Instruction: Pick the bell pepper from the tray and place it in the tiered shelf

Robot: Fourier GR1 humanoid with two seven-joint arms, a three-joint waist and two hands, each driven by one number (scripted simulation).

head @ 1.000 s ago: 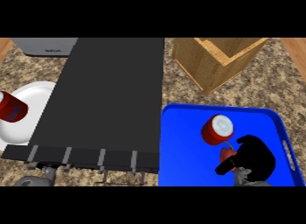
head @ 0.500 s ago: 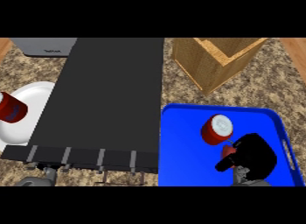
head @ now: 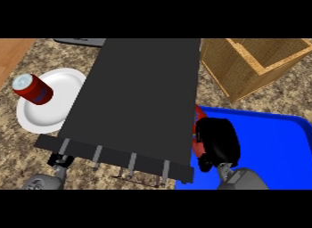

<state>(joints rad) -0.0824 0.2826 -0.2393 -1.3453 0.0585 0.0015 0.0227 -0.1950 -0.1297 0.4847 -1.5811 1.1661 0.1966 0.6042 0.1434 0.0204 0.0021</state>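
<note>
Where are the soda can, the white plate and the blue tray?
Can [head: 32, 89], head view, red side.
Plate [head: 56, 113], head view, bare white middle.
Tray [head: 277, 142], head view, blue floor.

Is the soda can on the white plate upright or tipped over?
Upright: the soda can stands on the white plate, its silver top showing.

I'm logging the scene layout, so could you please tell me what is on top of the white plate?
A red can stands on the white plate. The black tiered shelf covers the plate's right edge.
</note>
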